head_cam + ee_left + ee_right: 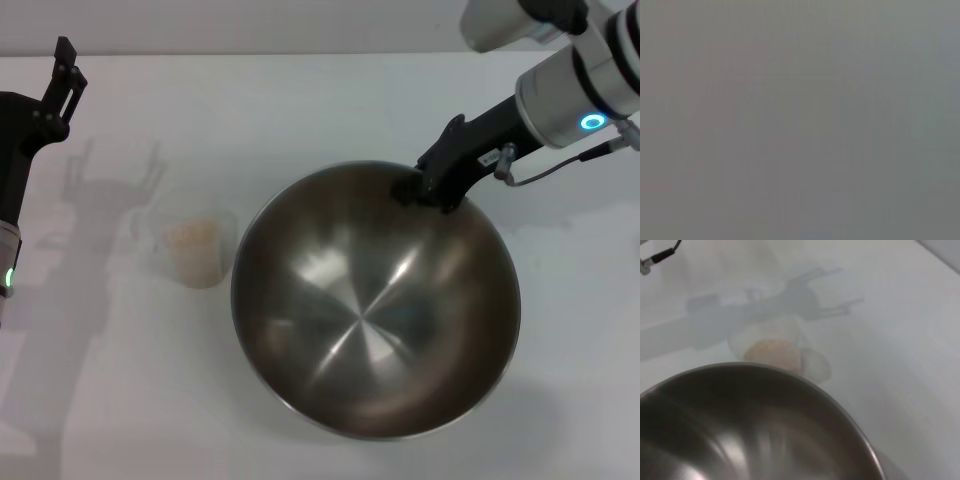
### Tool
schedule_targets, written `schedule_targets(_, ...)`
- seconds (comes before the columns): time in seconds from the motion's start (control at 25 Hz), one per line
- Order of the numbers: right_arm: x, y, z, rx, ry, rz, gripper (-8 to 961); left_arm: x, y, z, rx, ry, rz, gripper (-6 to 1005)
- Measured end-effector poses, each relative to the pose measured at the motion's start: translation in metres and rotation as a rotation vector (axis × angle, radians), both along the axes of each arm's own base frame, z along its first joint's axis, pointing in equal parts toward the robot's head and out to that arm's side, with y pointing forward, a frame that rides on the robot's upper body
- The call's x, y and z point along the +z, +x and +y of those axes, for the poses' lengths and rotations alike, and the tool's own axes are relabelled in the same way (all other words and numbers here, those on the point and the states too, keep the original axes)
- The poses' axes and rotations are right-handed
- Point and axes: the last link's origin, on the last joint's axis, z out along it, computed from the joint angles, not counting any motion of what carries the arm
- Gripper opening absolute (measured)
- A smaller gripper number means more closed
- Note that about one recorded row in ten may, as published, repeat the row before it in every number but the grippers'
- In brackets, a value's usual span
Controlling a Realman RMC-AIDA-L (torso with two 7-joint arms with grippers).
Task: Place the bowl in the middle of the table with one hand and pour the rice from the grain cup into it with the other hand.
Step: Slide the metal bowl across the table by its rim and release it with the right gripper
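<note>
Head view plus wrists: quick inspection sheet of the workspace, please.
Surface: white table, bare around the items.
Job's things: bowl steel, empty, right of centre; grain cup upright just to its left, rice inside.
Clutter: nothing seen.
Grippers: right gripper shut on the bowl's far rim; left gripper raised at the far left, open, holding nothing.
Cables: thin cable looped along the right arm.
Surroundings: nothing seen; left wrist view shows only flat grey.
</note>
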Motion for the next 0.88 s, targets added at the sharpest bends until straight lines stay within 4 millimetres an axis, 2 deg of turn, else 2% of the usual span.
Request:
schedule_targets(0.28, -0.012, 0.002, -0.001, -0.002, -0.030, -0.057, 6, -0.001, 0.001, 0.000, -0.004, -0.003, 0.000, 870)
schedule_targets(0.8, -0.016, 0.000, 0.002, 0.003, -0.026, -0.100, 21, -0.001, 0.002, 0.001, -0.007, -0.004, -0.001, 870)
schedule_targets(0.88, -0.017, -0.002, 0.002, 0.013, -0.026, -0.105, 75, -0.001, 0.002, 0.001, -0.007, -0.002, -0.001, 870)
